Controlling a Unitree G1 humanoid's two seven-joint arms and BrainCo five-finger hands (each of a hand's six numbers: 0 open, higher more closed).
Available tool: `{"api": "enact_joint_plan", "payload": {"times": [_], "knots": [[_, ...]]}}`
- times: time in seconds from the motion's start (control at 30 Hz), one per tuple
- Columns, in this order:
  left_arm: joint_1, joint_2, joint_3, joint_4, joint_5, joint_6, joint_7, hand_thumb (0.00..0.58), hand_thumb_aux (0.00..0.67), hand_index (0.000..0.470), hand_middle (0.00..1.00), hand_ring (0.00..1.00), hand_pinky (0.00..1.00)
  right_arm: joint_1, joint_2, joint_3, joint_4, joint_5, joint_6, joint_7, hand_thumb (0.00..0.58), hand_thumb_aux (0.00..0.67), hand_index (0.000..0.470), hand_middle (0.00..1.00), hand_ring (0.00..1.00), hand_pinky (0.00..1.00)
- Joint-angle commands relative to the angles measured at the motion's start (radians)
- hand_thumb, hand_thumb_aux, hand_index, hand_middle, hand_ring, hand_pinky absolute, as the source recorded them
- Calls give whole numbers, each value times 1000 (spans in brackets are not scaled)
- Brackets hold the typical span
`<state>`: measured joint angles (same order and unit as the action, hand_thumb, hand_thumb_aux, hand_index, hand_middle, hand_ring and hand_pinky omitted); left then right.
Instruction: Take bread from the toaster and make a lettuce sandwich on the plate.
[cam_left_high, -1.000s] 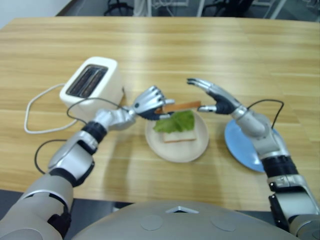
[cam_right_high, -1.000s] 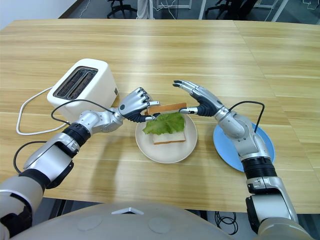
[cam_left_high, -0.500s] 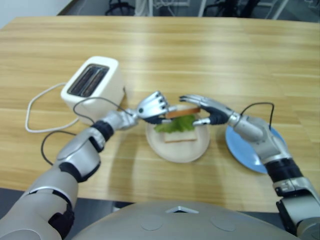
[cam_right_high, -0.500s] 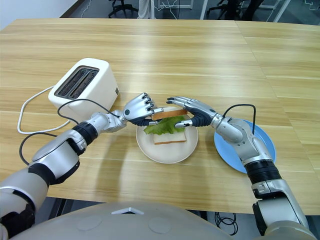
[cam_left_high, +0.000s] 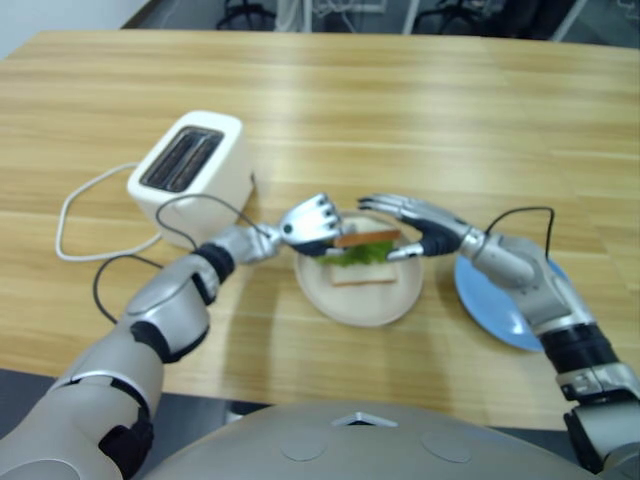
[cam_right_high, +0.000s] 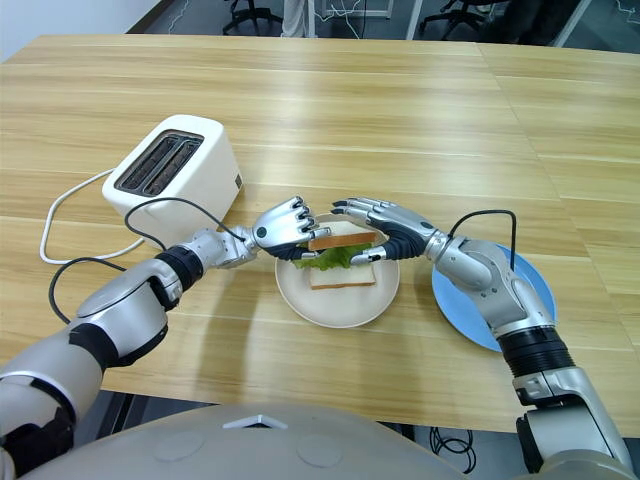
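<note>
Now on the closing step: top slice (cam_right_high: 342, 240) sits just above the lettuce (cam_right_high: 328, 260) and bottom slice (cam_right_high: 345, 278) on the plate (cam_right_high: 335, 308). Left hand (cam_right_high: 283, 228) is clenched on the slice's end over the plate's left rim. Right hand (cam_right_high: 388, 228) is at the other end; it's open, not gripping. Next, probably: lower it flat, centred over the plate, then release.

The cream plate (cam_right_high: 335, 308) is pretty much boxed in by the left hand (cam_right_high: 283, 228) pinching the top slice (cam_right_high: 341, 240) over it and the open right hand at the slice's other end, with the toaster (cam_right_high: 175, 170) and its cord (cam_right_high: 42, 243) parked left, the blue plate (cam_right_high: 460, 315) just right, and open tabletop (cam_right_high: 380, 110) to be had beyond.
</note>
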<state>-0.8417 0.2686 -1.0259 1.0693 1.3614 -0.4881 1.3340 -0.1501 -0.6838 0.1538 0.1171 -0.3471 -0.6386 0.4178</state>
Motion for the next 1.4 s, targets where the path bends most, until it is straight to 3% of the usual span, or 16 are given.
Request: {"api": "enact_joint_plan", "payload": {"times": [0.03, 0.67, 0.7, 0.73, 0.77, 1.0, 1.13, 1.3, 1.4], "knots": [[1, -7, -33, 19, 9, 4, -4, 580, 670, 460, 1000, 1000, 1000, 33, -23, 15, -12, 5, 26, 44, 0, 0, 0, 0, 0, 0], [22, 4, -75, -16, -16, -33, -6, 580, 670, 460, 1000, 1000, 1000, 115, -57, 183, 69, -94, 100, 198, 0, 0, 0, 0, 0, 0], [26, 8, -70, -22, -27, -53, -11, 527, 468, 321, 1000, 1000, 1000, 120, -59, 186, 67, -99, 101, 202, 0, 0, 0, 0, 0, 0], [29, 12, -64, -28, -40, -75, -20, 441, 342, 235, 1000, 1000, 1000, 124, -59, 188, 64, -102, 102, 203, 0, 0, 0, 0, 0, 0], [33, 17, -57, -35, -51, -93, -31, 0, 0, 0, 1000, 1000, 1000, 128, -59, 190, 61, -103, 104, 205, 0, 0, 0, 0, 0, 0], [94, 175, 99, -288, -239, -252, -186, 0, 0, 0, 1000, 1000, 1000, 149, -68, 210, 65, -113, 122, 207, 0, 0, 0, 0, 0, 0], [177, 315, 261, -530, -456, -350, -398, 0, 0, 0, 1000, 1000, 1000, 153, -67, 213, 63, -110, 131, 204, 0, 0, 0, 0, 0, 0], [284, 440, 474, -725, -737, -372, -661, 0, 0, 0, 1000, 1000, 1000, 154, -64, 208, 62, -107, 138, 196, 0, 0, 0, 0, 0, 0], [346, 482, 579, -793, -856, -365, -771, 0, 0, 0, 843, 843, 843, 152, -66, 200, 53, -99, 141, 193, 0, 0, 0, 0, 0, 0]]}}
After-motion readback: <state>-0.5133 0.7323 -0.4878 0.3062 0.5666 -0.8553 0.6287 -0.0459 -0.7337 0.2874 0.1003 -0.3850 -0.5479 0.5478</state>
